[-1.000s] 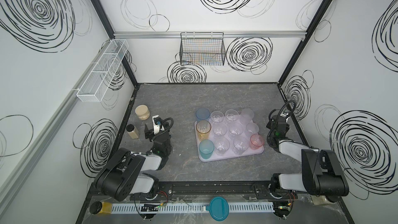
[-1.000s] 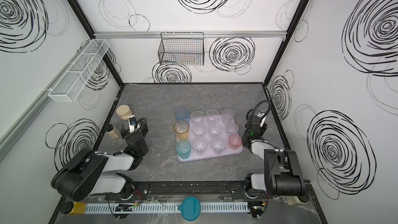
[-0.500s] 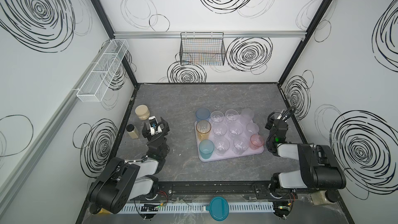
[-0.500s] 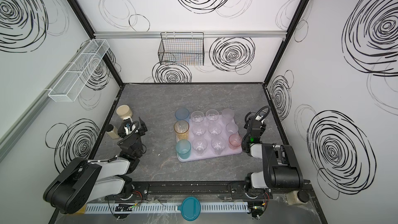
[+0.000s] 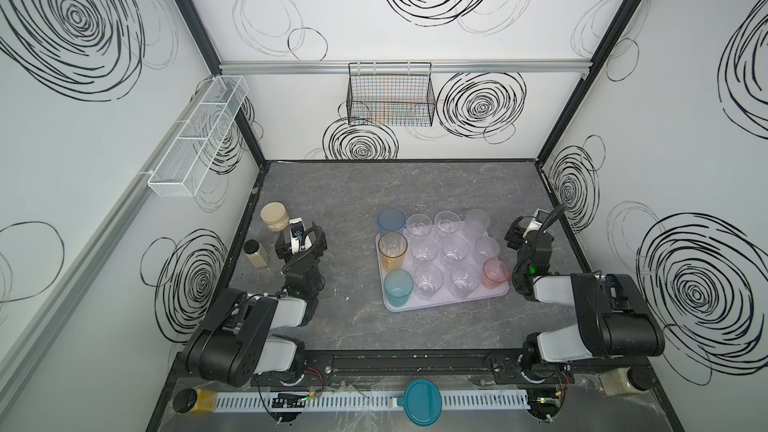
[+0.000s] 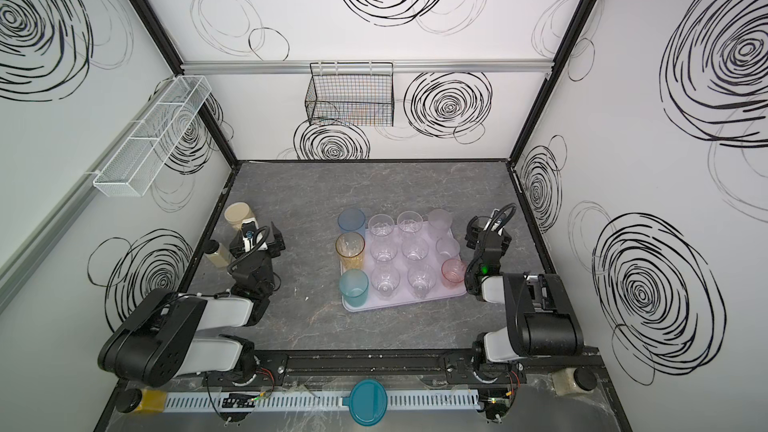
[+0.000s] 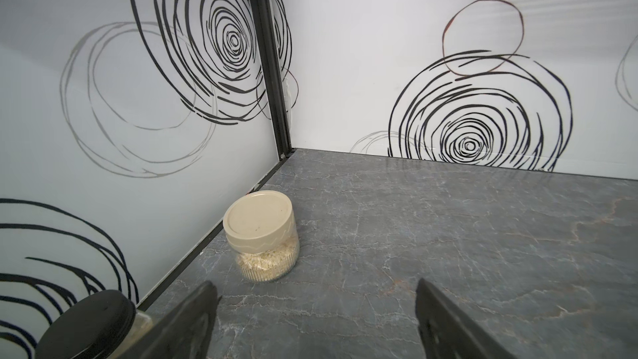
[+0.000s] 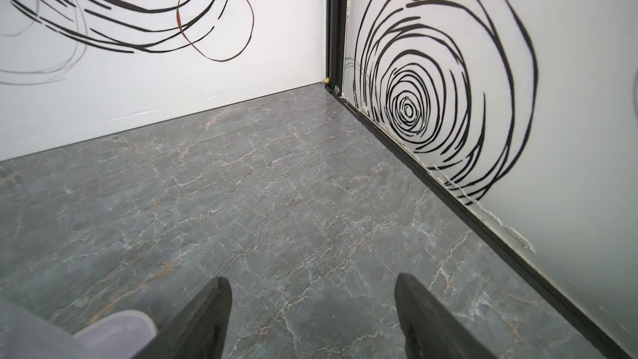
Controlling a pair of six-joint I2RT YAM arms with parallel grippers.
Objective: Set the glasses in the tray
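**Glasses on tray, nothing gripped**

Reaching forward from near rail: left arm, right arm, wrists low. Right of centre, tray full of upright glasses; base of blue glass at far-left corner hard to place. Spread wide, holding nothing: left gripper by jar, right gripper beside tray corner. Since a second ago, left gripper barely moved; tray unmoved.

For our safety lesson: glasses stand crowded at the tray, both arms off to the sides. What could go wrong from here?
The right hand sits beside the tray, close to the pink glass; an inward swing might clip it.
The glasses are crowded; one tipping could topple neighbours.
The left hand faces the beige-lidded jar; advancing could knock it.
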